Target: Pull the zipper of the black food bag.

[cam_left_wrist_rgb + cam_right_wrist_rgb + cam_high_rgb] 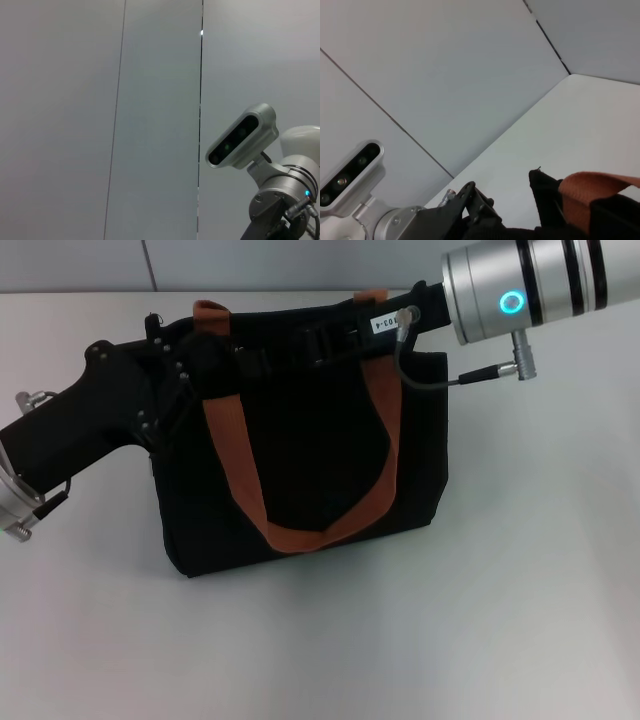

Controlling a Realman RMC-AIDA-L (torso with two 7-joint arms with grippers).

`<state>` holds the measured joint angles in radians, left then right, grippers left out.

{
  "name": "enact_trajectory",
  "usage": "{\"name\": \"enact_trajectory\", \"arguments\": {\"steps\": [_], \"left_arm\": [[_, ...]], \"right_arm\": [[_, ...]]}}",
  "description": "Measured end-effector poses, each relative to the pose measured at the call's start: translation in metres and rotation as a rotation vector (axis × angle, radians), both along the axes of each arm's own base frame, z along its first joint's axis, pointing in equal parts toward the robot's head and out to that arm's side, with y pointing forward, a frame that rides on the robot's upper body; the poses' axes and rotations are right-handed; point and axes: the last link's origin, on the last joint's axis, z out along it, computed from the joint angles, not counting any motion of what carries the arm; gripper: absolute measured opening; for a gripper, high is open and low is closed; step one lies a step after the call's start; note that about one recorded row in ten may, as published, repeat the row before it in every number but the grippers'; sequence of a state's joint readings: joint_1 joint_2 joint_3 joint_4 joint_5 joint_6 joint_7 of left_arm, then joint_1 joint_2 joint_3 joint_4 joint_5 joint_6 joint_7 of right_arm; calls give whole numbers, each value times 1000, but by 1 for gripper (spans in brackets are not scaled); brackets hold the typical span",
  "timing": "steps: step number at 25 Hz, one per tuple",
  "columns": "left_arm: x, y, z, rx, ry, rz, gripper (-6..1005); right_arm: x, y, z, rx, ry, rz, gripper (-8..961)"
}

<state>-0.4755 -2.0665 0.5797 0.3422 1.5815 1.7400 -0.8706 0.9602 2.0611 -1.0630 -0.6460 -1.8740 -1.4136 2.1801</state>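
Fabric, matte black and roughly square, forms the black food bag (300, 460) on the white table (520, 620), with rust-brown webbing handles (300, 530). Left gripper (195, 365) and right gripper (330, 335) both meet the bag's top edge, black against black; I cannot tell either's finger state. The zipper is indistinguishable.

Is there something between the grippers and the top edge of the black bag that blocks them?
Nothing visible blocks them. In the head view, both the left gripper and the right gripper are already at the top edge of the black food bag. The brown straps hang down its front. The zipper itself is not visible.
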Motion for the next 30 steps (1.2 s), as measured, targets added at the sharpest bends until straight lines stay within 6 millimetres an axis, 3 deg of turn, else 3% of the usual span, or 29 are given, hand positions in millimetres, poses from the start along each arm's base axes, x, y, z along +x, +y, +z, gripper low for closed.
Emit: {"name": "enact_trajectory", "arguments": {"steps": [1, 30], "left_arm": [[0, 0, 0, -1, 0, -1, 80], [1, 0, 1, 3, -4, -8, 99]], "right_arm": [[0, 0, 0, 0, 0, -1, 173], [-6, -7, -5, -38, 15, 12, 124]]}}
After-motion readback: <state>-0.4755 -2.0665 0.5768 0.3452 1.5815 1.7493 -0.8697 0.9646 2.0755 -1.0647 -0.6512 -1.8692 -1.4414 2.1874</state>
